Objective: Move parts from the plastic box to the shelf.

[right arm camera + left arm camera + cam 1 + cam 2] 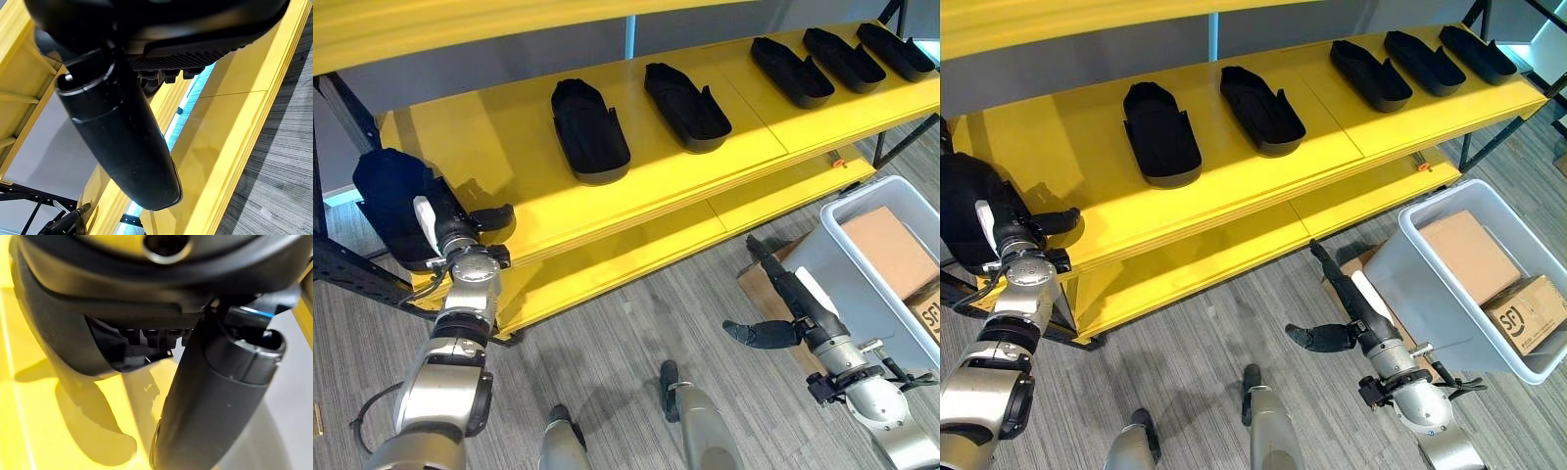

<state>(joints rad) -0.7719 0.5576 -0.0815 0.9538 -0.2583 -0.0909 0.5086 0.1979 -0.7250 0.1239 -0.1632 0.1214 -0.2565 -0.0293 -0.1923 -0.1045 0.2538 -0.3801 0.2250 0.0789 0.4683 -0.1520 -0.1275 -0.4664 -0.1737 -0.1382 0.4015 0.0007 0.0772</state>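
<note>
Landmark: yellow multi-tier metal shelf (pixel 724 132).

Left hand (pixel 435 220) is at the shelf's left end, fingers spread open at a black moulded plastic part (pixel 386 201). That part sits at the left corner of the shelf's middle board, partly overhanging the edge; its long axis seems to run front to back across the board, though the hand covers its near end. In the left wrist view the thumb (pixel 215 401) stands out over the yellow board with the part's dark body (pixel 73 333) just past it.

Five more black moulded plastic parts lie on the same board, each with its long axis running front to back, angled slightly, open side up. Two near the middle: (pixel 590 130) and (pixel 687 106), just beside each other, apart. Three at the shelf's right end: (pixel 791 71), (pixel 845 59), (pixel 896 51), side by side, parallel.

Right hand (pixel 1356 304) hangs in front of the shelf's lower tier, over the grey carpet floor (pixel 636 323), fingers straight and relaxed, holding nothing. It is just beside the grey-white plastic box (pixel 1440 294), which stands on the floor in front of the shelf's right end and holds brown cardboard boxes (pixel 1469 253).
</note>
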